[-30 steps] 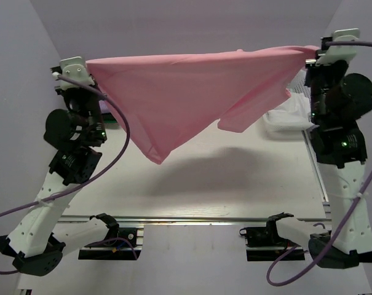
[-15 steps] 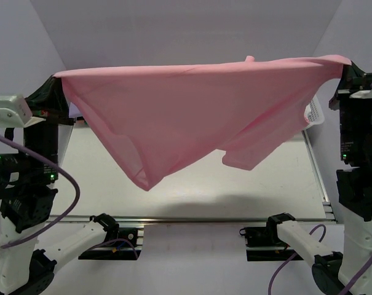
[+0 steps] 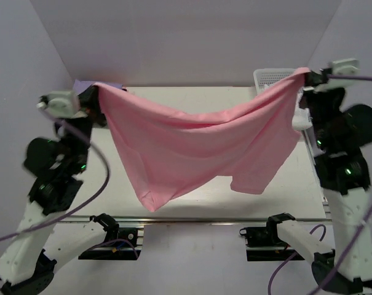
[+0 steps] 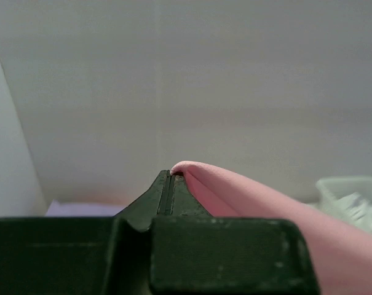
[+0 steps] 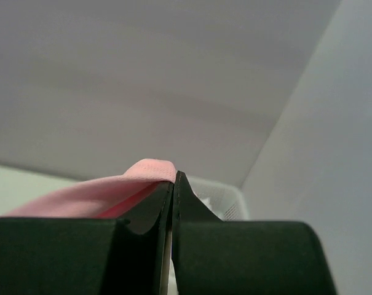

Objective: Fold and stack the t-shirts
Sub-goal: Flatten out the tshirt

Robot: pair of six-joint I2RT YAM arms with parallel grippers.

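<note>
The pink t-shirt hangs spread in the air between my two grippers, sagging in the middle, its lower point and one sleeve dangling above the table. My left gripper is shut on its left corner; in the left wrist view the pink cloth comes out of the closed tips. My right gripper is shut on the right corner; in the right wrist view the cloth leaves the closed tips to the left. A lavender cloth shows at the back left.
The white lattice basket stands at the back right behind the shirt, also in the right wrist view and left wrist view. The white table lies below. Grey walls close in on three sides.
Both grippers have moved slightly toward the camera and lowered with the shirt, which now sags in the middle. The basket and lavender cloth have come into view.
</note>
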